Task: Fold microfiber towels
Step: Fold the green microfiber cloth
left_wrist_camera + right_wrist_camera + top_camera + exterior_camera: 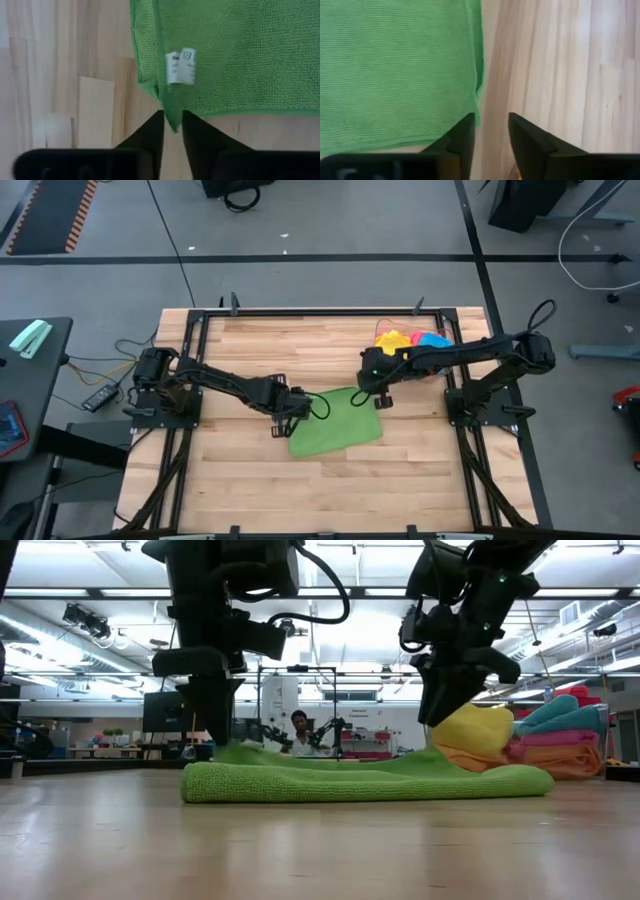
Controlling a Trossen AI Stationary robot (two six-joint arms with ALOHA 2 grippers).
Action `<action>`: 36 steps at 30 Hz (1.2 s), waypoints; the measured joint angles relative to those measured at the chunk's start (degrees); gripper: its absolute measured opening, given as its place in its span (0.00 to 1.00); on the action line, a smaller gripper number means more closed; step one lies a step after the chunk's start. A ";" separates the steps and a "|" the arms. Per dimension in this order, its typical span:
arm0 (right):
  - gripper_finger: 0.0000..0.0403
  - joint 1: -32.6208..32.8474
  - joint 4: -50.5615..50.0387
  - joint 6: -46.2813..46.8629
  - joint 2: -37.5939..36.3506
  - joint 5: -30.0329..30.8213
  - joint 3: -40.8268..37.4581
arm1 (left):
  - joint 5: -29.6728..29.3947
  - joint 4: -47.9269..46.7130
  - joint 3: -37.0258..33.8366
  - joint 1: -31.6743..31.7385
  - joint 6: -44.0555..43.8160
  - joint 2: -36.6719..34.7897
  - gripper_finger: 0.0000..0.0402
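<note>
green towel [336, 434]: folded flat, mid-table [250, 480], long axis left-right
left pincer [283, 423]: at its left end, slightly parted, corner between tips
right pincer [381, 399]: at far-right corner, parted, empty
spare towels [412, 340]: far right, nearer right arm

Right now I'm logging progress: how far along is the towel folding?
Done: the green towel lies folded over on the table. In hand: left gripper and right gripper are open at its corners, releasing. Left: the unfolded pile of coloured towels at the far edge.
</note>
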 joint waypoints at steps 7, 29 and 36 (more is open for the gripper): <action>0.46 -0.73 -0.19 1.78 0.00 -0.08 0.00 | -2.23 -0.64 0.00 -0.57 3.09 -0.74 0.36; 0.47 23.46 18.69 20.51 1.85 1.36 -9.49 | 2.09 7.35 1.37 -6.83 6.82 -0.55 0.30; 0.46 25.18 17.77 30.81 9.87 4.87 -9.51 | 2.12 9.11 1.51 -6.80 5.31 -0.57 0.28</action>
